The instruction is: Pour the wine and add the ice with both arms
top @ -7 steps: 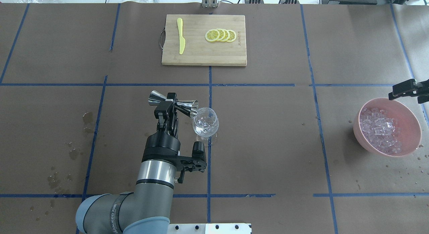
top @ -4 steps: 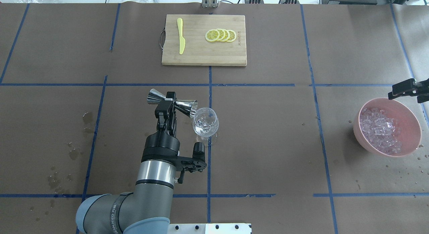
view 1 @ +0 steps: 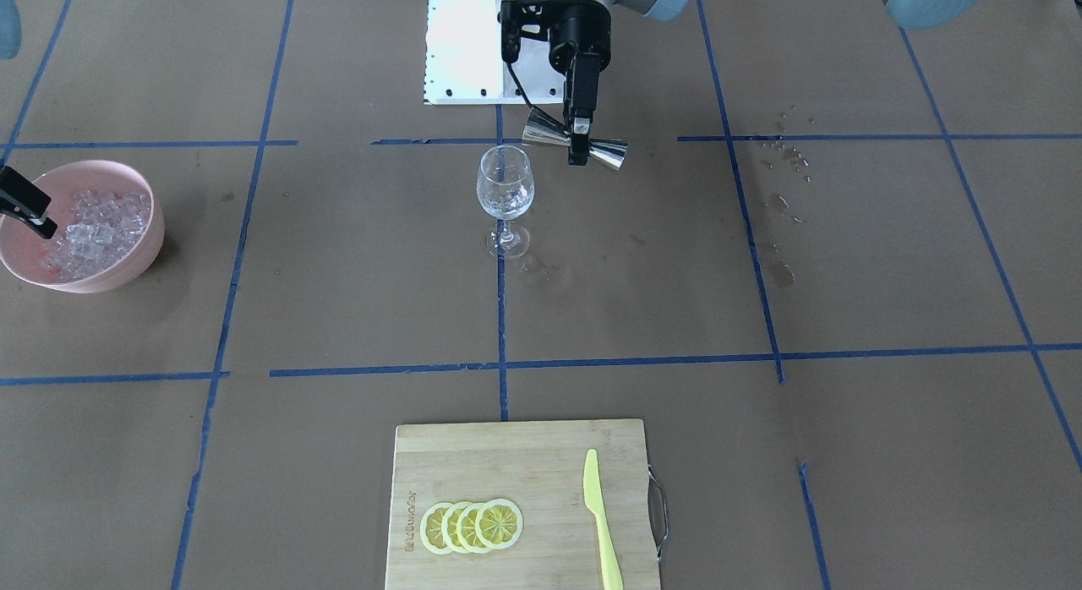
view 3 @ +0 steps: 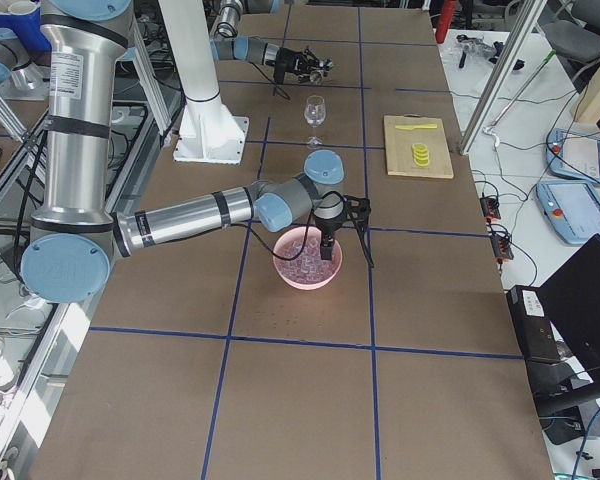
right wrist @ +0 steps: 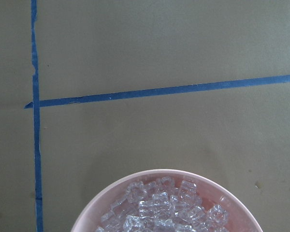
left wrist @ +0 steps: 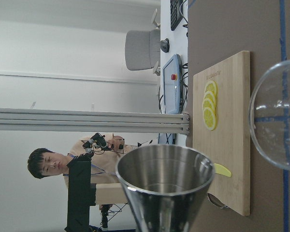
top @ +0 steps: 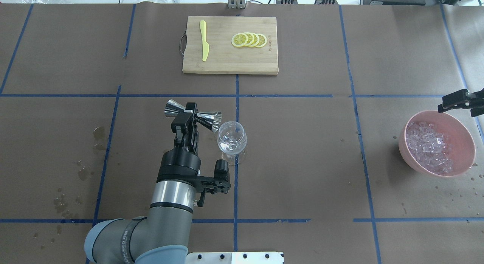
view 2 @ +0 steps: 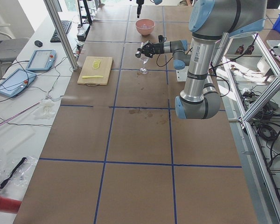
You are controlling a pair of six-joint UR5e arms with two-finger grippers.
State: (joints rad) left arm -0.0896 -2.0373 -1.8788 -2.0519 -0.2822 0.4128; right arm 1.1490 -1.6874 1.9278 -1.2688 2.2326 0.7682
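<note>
My left gripper [top: 190, 113] is shut on a steel jigger [top: 193, 116] around its waist and holds it on its side. The jigger's mouth sits at the rim of a clear wine glass [top: 231, 137], on the glass's left. In the front view the jigger [view 1: 613, 155] hangs just behind and beside the glass [view 1: 505, 184], which seems to hold a little clear wine low in its bowl. Ice cubes [top: 429, 146] are heaped in a pink bowl [top: 465, 137] at the far right. My right gripper [top: 459, 100] hovers over the bowl's far rim; it is open.
A bamboo cutting board [top: 227, 63] with lemon slices [top: 248, 40] and a yellow knife [top: 204, 41] lies at the far centre. Wet spots [top: 99, 135] mark the paper left of my left arm. Blue tape lines grid the brown table.
My left gripper has raised the jigger slightly, still at the glass rim. The right gripper and bowl have not moved.
</note>
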